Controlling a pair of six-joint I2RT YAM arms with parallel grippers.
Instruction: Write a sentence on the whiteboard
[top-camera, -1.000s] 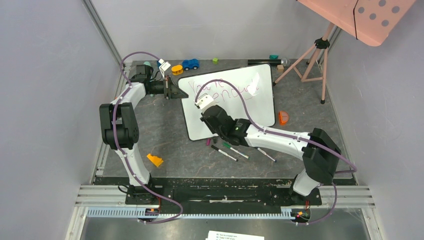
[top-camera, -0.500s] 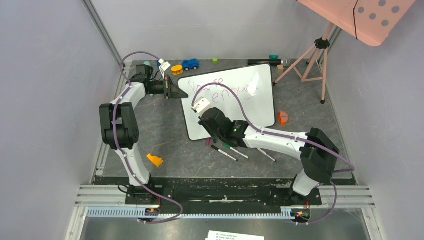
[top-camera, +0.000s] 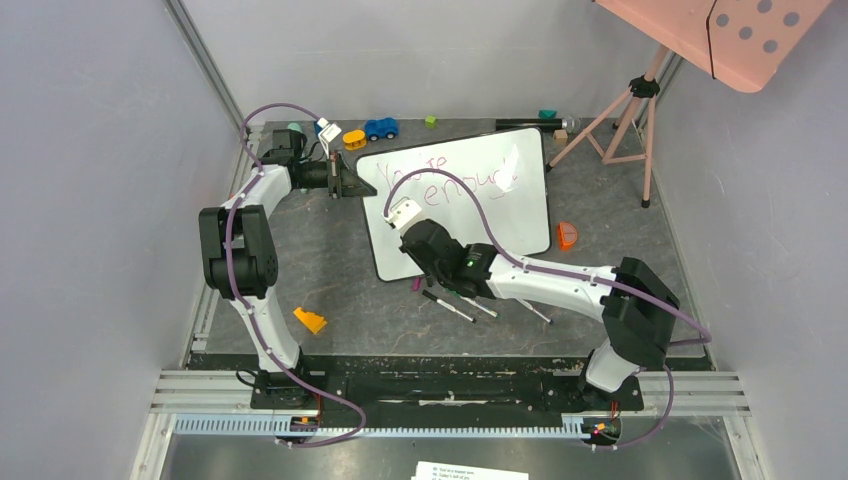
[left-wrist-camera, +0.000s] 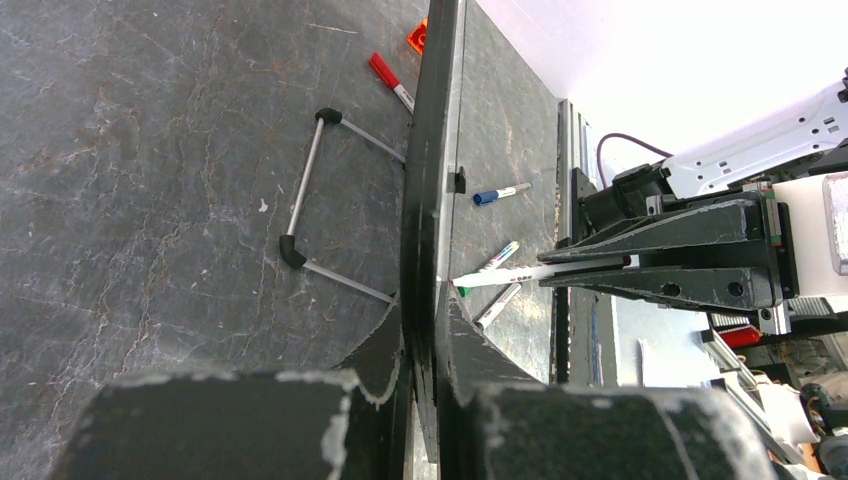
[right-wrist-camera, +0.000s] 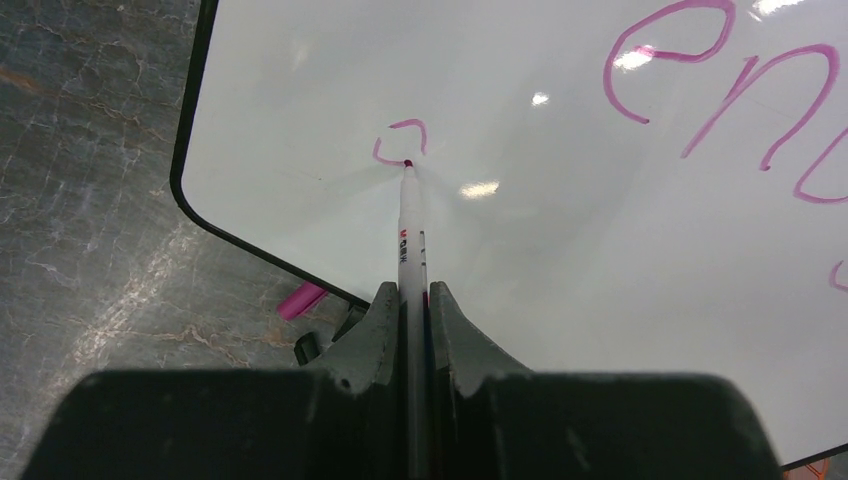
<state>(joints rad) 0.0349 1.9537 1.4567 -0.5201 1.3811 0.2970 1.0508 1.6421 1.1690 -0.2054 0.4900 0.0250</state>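
white-and-black arms (top-camera: 550, 281), purple cables (top-camera: 280, 106)

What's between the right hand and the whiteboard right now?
Only the marker: the right hand grips it and its tip touches the whiteboard, seen in the right wrist view.

Robotics lab test cell. A left arm (top-camera: 240, 250) and a right arm (top-camera: 560, 280) are bolted to an aluminium rail (top-camera: 200, 392) at the edge of a dark tabletop (top-camera: 330, 280), enclosed by plain grey panels (top-camera: 90, 200). A toy car (top-camera: 381, 128) lies just behind the left gripper (left-wrist-camera: 420, 310) jaws. A pink tripod (top-camera: 630, 110) stands well beyond the right gripper (right-wrist-camera: 414, 295) jaws.
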